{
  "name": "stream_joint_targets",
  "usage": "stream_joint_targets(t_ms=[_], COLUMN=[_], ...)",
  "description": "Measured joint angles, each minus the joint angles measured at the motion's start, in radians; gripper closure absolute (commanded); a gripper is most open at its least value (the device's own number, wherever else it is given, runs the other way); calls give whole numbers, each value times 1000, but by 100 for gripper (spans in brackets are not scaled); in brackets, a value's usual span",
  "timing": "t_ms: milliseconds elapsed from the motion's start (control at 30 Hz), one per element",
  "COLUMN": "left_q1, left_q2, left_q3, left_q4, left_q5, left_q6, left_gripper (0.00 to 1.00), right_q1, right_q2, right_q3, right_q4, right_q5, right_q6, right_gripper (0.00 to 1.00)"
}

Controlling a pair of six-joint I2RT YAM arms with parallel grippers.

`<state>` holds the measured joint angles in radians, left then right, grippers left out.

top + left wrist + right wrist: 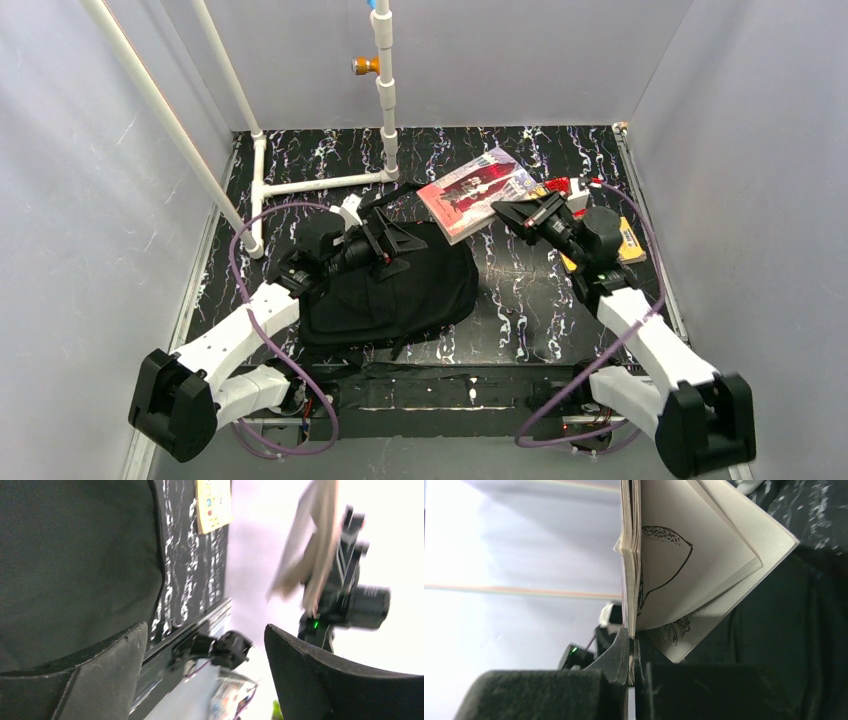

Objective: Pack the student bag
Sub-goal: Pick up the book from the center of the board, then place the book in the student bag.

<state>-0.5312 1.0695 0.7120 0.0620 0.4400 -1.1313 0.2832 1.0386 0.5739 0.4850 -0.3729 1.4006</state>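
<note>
Packing was barely begun: the student bag (400, 295) lay left of centre on the table (520, 300) under the wide-spread left gripper (398, 240). The right gripper (507, 213), clamped on a colouring book (475, 190), held it aloft beside the bag. A yellow book (632, 243) lay unpacked.

One large black soft fabric backpack (410, 290) lies beneath the spread jaws of the left gripper (393, 243). There are two books. One red-and-white paperback (475, 190) is pinched between the jaws of the right gripper (508, 212). One flat yellow-covered book (632, 247) lies back from those jaws, under the wrist. One small red item (558, 186) sits just beside them, its kind unclear.
</note>
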Motion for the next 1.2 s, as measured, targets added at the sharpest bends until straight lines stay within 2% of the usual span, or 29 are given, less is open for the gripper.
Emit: stream_joint_targets(t_ms=[167, 333, 467, 633, 700, 767, 900, 1100, 1200], left_q1=[0, -9, -19, -44, -64, -79, -94, -95, -95], left_q2=[-7, -24, -19, 6, -13, -43, -116, -211, -194], left_q3=[-93, -83, -73, -76, -82, -94, -131, -139, -118], left_q4=[217, 356, 411, 421, 423, 425, 422, 313, 264], left_q5=[-79, -103, -103, -132, -167, -203, -279, -380, -382], left_q6=[-207, -280, -322, -352, -352, -354, -357, -319, -312], left_gripper=[11, 8, 9, 9, 8, 3, 2, 4, 5], right_q1=[0, 0, 0, 0, 0, 0, 0, 0, 0], right_q2=[-175, -209, -208, -208, -208, -208, -213, -221, -221], right_q3=[-33, -128, -137, -136, -131, -124, -116, -97, -77], right_q4=[-103, -142, -146, -139, -139, -139, -144, -163, -173], right_q5=[-82, -129, -158, -176, -178, -177, -173, -163, -162], right_q6=[2, 46, 67, 70, 70, 69, 61, 52, 47], right_gripper=[99, 99, 99, 99, 99, 99, 99, 99, 99])
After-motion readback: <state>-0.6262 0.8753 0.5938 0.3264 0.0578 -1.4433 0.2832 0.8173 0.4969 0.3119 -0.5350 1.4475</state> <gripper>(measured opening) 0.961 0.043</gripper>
